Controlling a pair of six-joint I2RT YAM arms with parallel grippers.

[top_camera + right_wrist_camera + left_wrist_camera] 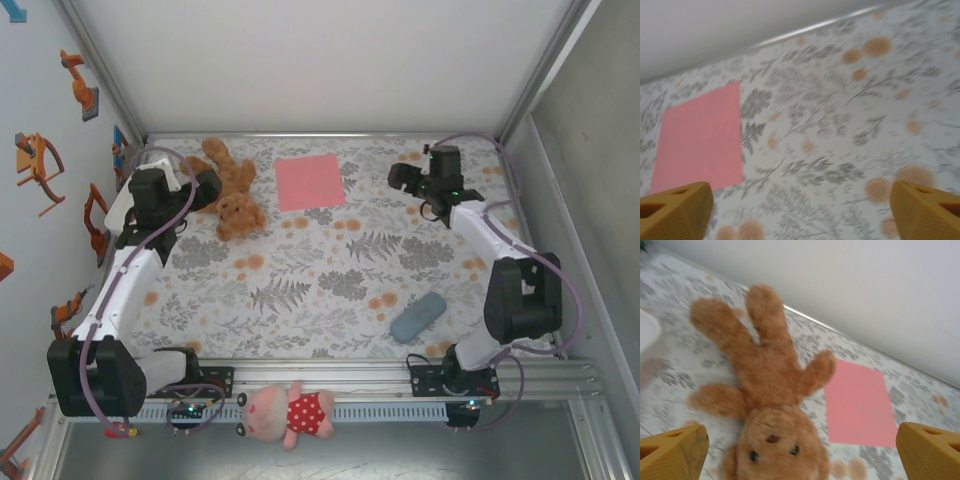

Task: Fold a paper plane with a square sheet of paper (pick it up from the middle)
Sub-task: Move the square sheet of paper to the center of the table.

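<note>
Seen from above, the left gripper (205,186) hangs at the far left of the floral table (320,290), right against the brown teddy bear (232,190). In the left wrist view its 2 yellow fingers (672,454) sit far apart at the bottom corners with nothing between them, spread wide above the bear's face. The bear lies on its back with its legs toward the back wall, between this gripper and the sheet.

The square sheet of paper (310,182) lies flat and unfolded just to the right of the bear, near the back edge of the table. A thin strip of cloth shows between the 2. It sits roughly midway between the 2 grippers, and nothing rests on it.

Further right, the right gripper (405,178) hovers over bare cloth, apart from the sheet. Its fingers (675,210) are also spread wide and empty, and no object lies between them and the paper.

A grey-blue pouch (418,316) rests nearer the right arm's base, well apart from the sheet. A pink plush toy (290,412) in a red dotted dress lies on the front rail.
</note>
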